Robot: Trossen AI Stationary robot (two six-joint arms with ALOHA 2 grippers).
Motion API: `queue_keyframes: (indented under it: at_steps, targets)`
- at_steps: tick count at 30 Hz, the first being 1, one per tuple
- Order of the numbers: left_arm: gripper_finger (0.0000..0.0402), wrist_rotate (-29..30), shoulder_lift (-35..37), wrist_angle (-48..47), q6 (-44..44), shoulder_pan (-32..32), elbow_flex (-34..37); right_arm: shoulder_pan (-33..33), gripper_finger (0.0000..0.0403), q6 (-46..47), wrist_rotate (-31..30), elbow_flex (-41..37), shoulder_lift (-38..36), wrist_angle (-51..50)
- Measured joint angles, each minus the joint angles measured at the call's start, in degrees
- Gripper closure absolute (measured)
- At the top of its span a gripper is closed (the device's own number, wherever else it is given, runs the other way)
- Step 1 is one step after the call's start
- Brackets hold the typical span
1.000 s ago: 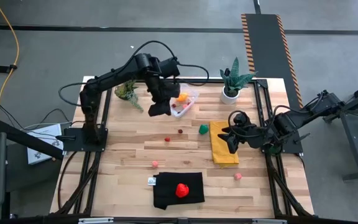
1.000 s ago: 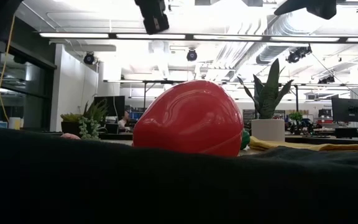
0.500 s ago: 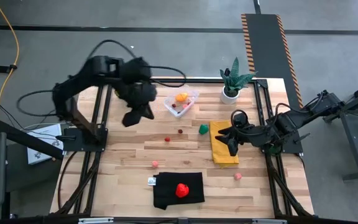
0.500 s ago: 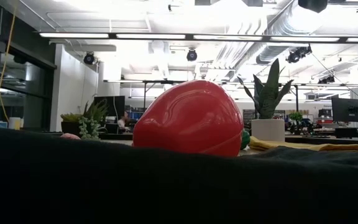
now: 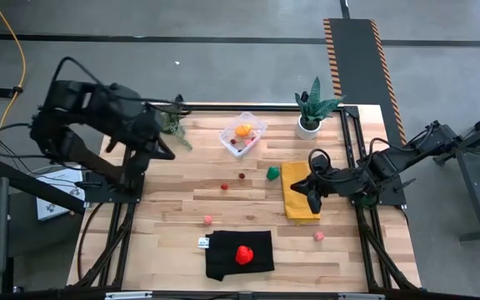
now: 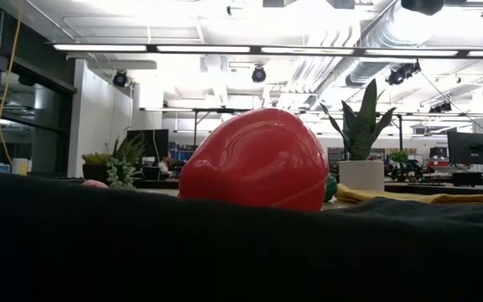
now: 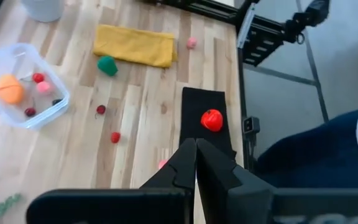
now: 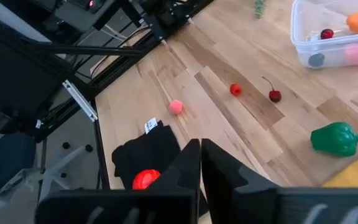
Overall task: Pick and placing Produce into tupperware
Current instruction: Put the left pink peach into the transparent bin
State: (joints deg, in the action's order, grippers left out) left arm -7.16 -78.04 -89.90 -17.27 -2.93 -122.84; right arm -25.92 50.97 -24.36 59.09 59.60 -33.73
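One tupperware [image 5: 242,133]: clear tub, upper centre of the high view, on the wooden table [image 5: 182,179].
Four or more pieces inside it: an orange piece [image 7: 9,89], a red berry [image 7: 38,78], a pink berry [image 7: 43,87], a dark red berry [image 7: 30,112]; a further dark speck cannot be identified.
Six loose Produce pieces on the table: red strawberry-like piece [image 5: 243,254], green piece [image 5: 272,172], dark cherry [image 5: 242,175], small red berry [image 5: 224,187], pink berry [image 5: 208,219], pink piece [image 5: 318,236], all apart from the tub; count of smaller bits uncertain.
One black cloth [image 5: 238,254]: lower centre, under the strawberry-like piece.
One yellow cloth [image 5: 300,193]: right of centre, just beside the green piece.
Two potted plants: snake plant in white pot [image 5: 310,109], upper right; small leafy plant [image 5: 172,125], upper left.
Left gripper [image 7: 196,152]: fingers pressed together, empty, raised at the upper left of the high view.
Right gripper [image 8: 201,155]: fingers clenched together, empty, over the yellow cloth at the right.
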Motion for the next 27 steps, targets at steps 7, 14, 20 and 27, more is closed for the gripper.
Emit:
queue_keyframes:
  at_steps: [7, 14, 20, 27]
  targets:
    - [0.0399, 6.8, 7.6, 0.1, -6.8, 5.6, 13.9, 1.8, 0.0399, -2.1, 1.1, 0.0, 1.1, 0.6]
    - [0.0401, 7.8, 13.9, 15.3, -13.3, 15.7, 35.1, 2.8, 0.0399, -4.2, 8.3, 0.0, 4.6, 3.9]
    - [0.0401, 14.6, 15.2, 27.4, -21.1, 24.8, 49.1, 2.8, 0.0398, -4.5, 11.1, 0.0, 5.4, 5.1]
    - [0.0401, 30.4, 15.2, 35.3, -34.5, 34.9, 61.2, 2.7, 0.0398, -5.0, 11.1, 0.0, 5.4, 5.0]
